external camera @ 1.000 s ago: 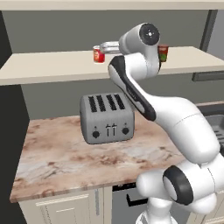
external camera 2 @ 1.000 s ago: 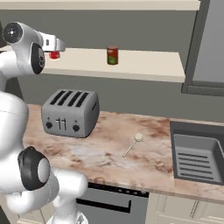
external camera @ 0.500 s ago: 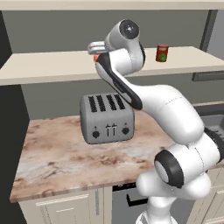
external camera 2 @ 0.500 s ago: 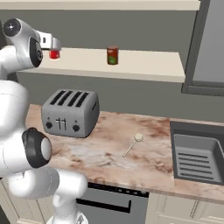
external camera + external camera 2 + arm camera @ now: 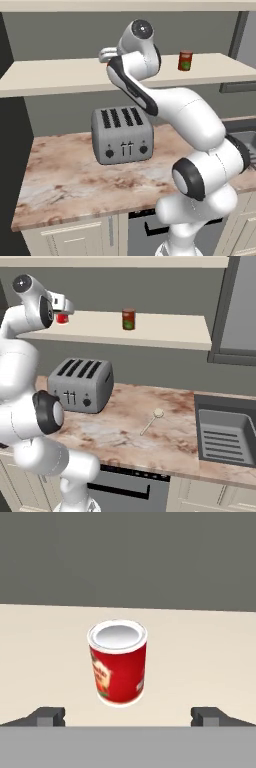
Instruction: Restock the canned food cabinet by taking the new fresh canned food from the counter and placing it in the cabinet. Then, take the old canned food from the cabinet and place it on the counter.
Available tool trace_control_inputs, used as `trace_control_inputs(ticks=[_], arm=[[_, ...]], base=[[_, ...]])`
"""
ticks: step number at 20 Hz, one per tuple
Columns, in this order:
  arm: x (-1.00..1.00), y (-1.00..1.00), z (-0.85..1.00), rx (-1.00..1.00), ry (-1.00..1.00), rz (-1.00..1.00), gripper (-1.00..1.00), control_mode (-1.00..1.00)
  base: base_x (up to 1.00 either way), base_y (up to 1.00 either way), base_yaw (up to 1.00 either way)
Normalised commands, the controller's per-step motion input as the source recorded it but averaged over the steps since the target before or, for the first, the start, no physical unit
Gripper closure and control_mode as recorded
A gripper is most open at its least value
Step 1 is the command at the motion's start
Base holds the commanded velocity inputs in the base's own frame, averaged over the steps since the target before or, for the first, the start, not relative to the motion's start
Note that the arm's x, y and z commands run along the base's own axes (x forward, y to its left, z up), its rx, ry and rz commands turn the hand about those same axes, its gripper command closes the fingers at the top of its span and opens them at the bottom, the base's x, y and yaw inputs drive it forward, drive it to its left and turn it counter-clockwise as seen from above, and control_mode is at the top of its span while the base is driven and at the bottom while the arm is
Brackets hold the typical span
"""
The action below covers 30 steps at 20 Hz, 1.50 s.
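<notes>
Your old red-orange can (image 5: 118, 662) stands upright on the cream shelf (image 5: 210, 652), just ahead of the gripper (image 5: 128, 716) and apart from it. The fingertips (image 5: 47, 716) sit wide apart with nothing between them. The darker green-marked can (image 5: 129, 319) stands well off to the gripper's right; below, the toaster (image 5: 82, 385) and what may be a spoon (image 5: 151, 421) lie on the marbled counter (image 5: 170, 441).

Just ahead of the pincer (image 5: 128, 716), whose tips are dark grey, the old canned food (image 5: 118, 662) is bright red-orange with a white rim and a pale label mark. Farther along the cream-beige cabinet (image 5: 165, 333), the new fresh canned food (image 5: 129, 319) is dark red-brown with a green patch. Below, the desk (image 5: 170, 431) is pinkish-brown marble veined white; the toaster (image 5: 122, 135) is grey.
</notes>
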Motion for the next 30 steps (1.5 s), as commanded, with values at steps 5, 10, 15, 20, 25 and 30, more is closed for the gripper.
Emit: trace_control_inputs(ticks=[5,10,15,20,25,30], arm=[[0.28,0.04,-0.15,0.0,0.0,0.0,-1.0,-1.0],[0.27,0.09,-0.08,0.0,0.0,0.0,-1.0,-1.0],[0.26,0.13,-0.01,0.0,0.0,0.0,-1.0,-1.0],[0.16,0.06,-0.01,0.0,0.0,0.0,-1.0,-1.0],[0.03,0.0,-0.06,-0.01,0.0,0.0,-1.0,-1.0],[0.07,0.0,-0.08,-0.03,0.0,0.0,-1.0,-1.0]], base=[[0.0,0.0,0.0],[0.0,0.0,0.0],[0.0,0.0,0.0],[0.0,0.0,0.0],[0.0,0.0,0.0],[0.0,0.0,0.0]])
